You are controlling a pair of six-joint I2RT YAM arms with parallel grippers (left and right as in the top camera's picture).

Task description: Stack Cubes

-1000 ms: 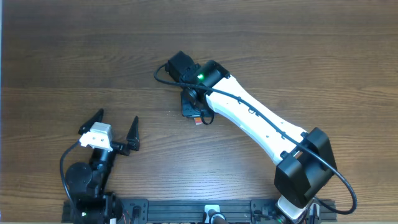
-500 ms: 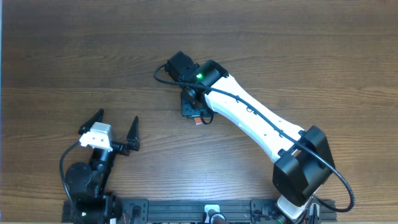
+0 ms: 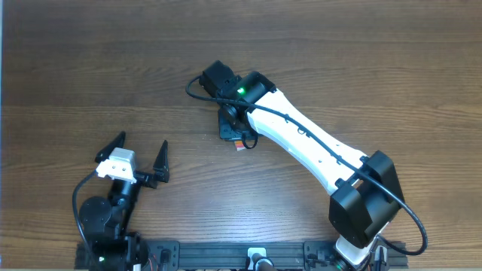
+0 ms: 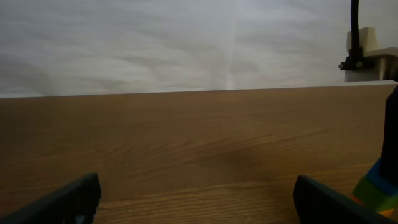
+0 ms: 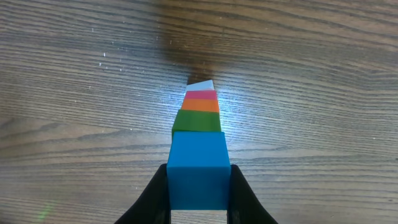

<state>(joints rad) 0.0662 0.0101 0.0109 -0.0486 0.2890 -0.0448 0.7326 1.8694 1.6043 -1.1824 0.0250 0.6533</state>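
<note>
one right gripper point(image 5: 198, 190) clamping the blue cube point(image 5: 198, 163) atop the stack point(image 5: 200, 112).
five cubes are standing upright mid table point(image 3: 376, 60), long axis running vertical: blue over green, orange, pink, pale. the left gripper point(image 3: 141, 141) is resting splayed wide, well apart, nothing standing between. against the earlier frames, stack and grippers are sitting where they were.
</note>
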